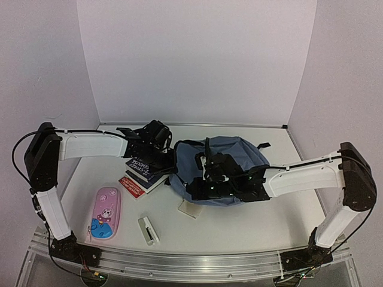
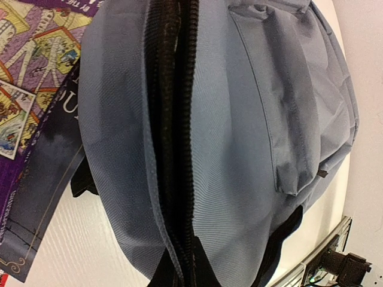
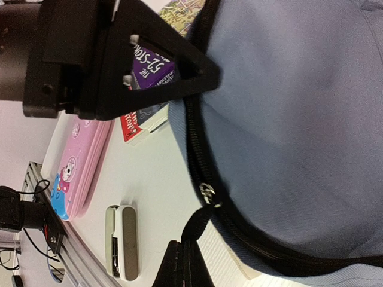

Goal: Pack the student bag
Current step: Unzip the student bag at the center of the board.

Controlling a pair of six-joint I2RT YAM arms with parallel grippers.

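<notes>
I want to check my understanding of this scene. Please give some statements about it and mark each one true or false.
1. The pink pencil case lies inside the student bag. False: it lies on the table, left of the bag.
2. The right hand is shut on the bag's black zip tab. True.
3. Books lie beside the bag. True.
4. The left hand holds the pencil case. False: it is at the bag's zip edge.

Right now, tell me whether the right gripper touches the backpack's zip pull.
Touching. Right wrist view shows the right gripper shut on the black zip pull.
</notes>
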